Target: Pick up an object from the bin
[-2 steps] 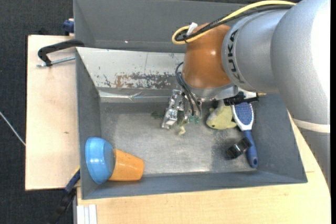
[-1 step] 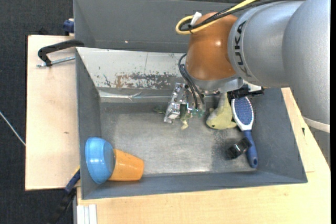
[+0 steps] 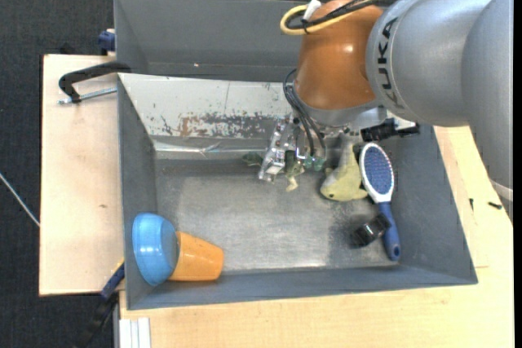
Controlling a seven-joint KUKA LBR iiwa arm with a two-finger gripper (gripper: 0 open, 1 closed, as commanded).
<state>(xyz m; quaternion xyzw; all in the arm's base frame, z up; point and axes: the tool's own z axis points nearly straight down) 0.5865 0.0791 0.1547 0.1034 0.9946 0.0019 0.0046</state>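
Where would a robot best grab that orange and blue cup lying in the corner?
Probably the orange body, from straight above, pinched across its width: the cup lies on its side, and the blue end crowds the bin's wall.

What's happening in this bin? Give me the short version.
A robot arm reaches into the grey bin from the right, its gripper low near the back wall. Beside it lie a pale yellow lump, a blue-and-white brush and a small black piece. A blue and orange cup lies tipped over in the near left corner. Whether the gripper has hold of anything cannot be told.
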